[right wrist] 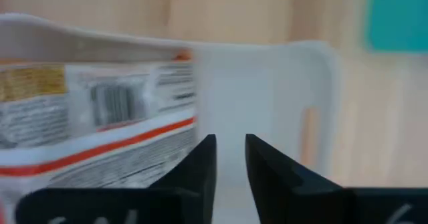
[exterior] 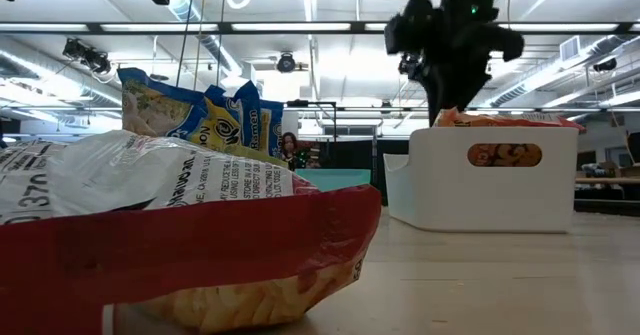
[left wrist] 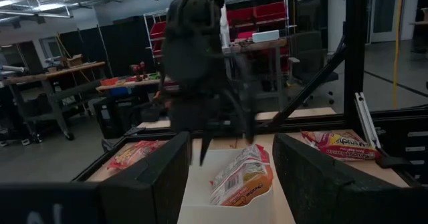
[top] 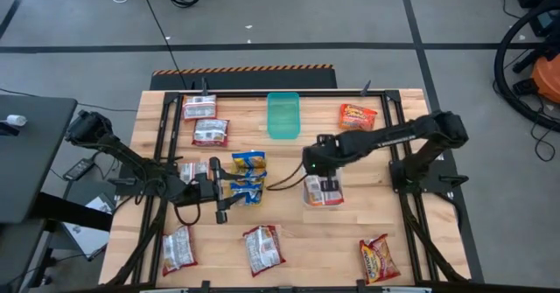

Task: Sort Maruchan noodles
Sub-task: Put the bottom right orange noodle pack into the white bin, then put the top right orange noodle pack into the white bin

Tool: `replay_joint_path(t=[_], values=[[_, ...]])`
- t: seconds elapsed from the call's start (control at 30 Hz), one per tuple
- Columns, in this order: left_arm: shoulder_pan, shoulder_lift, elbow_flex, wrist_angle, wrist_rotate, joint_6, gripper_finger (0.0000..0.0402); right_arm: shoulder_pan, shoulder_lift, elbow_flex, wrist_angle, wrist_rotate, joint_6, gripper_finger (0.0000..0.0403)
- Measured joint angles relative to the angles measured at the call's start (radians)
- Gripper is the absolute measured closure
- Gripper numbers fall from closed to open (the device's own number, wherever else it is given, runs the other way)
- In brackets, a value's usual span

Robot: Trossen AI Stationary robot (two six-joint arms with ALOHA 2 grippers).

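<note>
An orange-red packet (left wrist: 244,177) lay in the white tray (top: 308,198), leaning against one wall with its barcoded back turned toward the right wrist camera. The right gripper (right wrist: 229,158) hung just above that tray, over the bare part of its floor beside the packet, its two fingers nearly together with a narrow gap between them and nothing held. Judged from this, the packet had been dropped in and the step in hand was to get clear of the tray.

To do that well, the right gripper would best rise straight up before travelling sideways, so that neither finger catches the tray wall or drags the crinkly wrapper out again. The tray looks light and could slide if bumped.

Just beside the white tray, toward the left arm, the blue-and-yellow packets (top: 248,177) sat stacked in a tray of their own, and the left gripper (top: 221,192) waited next to them, fingers spread and empty, pointing toward the white tray. Beyond the white tray on the far side stood the green tray (top: 283,115), empty as far as could be seen. Further out from the white tray, loose packets were spread over the wooden table (top: 411,240): two more orange-red ones (top: 358,115) at the right arm's side, and silvery white ones (top: 262,248) along the near edge and at the far left corner.
</note>
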Motion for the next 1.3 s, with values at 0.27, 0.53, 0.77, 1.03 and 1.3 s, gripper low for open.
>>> replay_joint_path(t=[0.27,0.53,0.77,1.03,1.3], values=[[-0.001,0.0,-0.001,-0.045,0.004,-0.021,0.0185,-0.045,0.135,-0.039,0.046,-0.101,-0.027,0.0395],[-0.001,0.0,-0.001,-0.063,0.004,-0.027,0.0185,-0.053,0.163,-0.039,0.09,-0.393,-0.085,0.0397],[0.0,0.0,-0.001,-0.072,0.004,-0.028,0.0185,-0.1,0.095,-0.039,0.094,-0.384,-0.092,0.0397],[0.0,0.0,-0.001,-0.104,0.004,-0.029,0.0185,-0.108,-0.143,-0.04,0.048,-0.1,-0.061,0.0395],[0.001,0.0,-0.001,-0.128,0.004,-0.079,0.0185,-0.363,-0.289,-0.14,0.004,0.136,0.191,0.0345]])
